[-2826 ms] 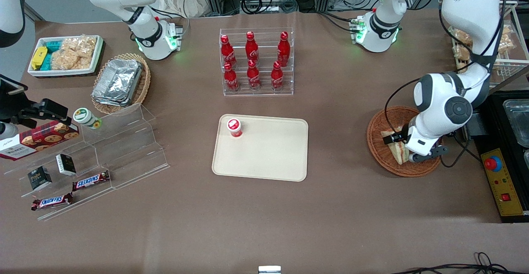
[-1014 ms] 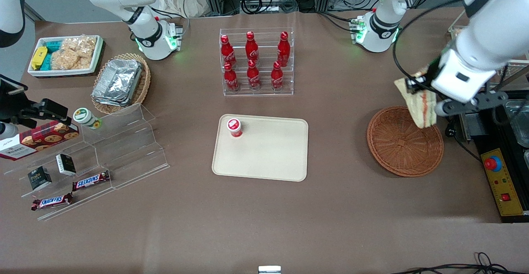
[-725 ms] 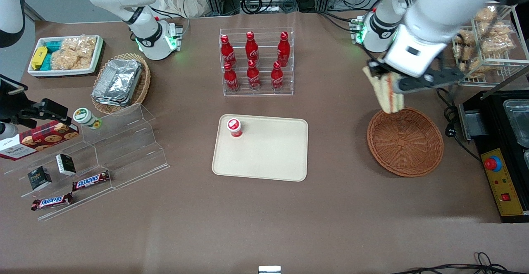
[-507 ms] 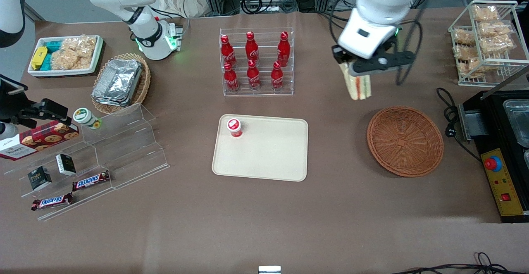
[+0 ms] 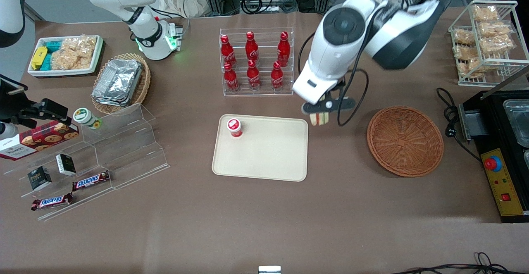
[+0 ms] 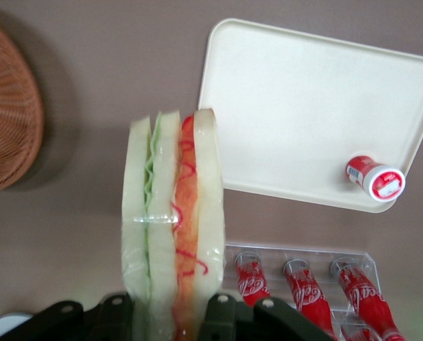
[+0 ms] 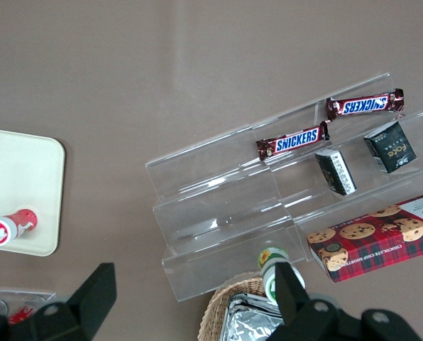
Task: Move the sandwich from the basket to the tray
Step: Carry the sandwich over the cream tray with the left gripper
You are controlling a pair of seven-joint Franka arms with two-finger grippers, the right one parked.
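- Since a moment ago, your gripper (image 5: pixel 319 113) has carried the sandwich (image 5: pixel 319 118) away from the basket (image 5: pixel 405 141).
- Fingers (image 6: pixel 217 316) clamp the sandwich, hanging at the tray's (image 5: pixel 264 158) two-o'clock corner.

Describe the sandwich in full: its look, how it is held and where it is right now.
The sandwich is a wedge of three pale white bread slices, with green filling in one gap and red-orange filling in the other, wrapped in what looks like clear film. The gripper has its jaws shut on the wedge's end, so the sandwich hangs in the air touching nothing else. In the front view it sits between the tray and the basket, just off the tray's corner nearest the bottle rack.
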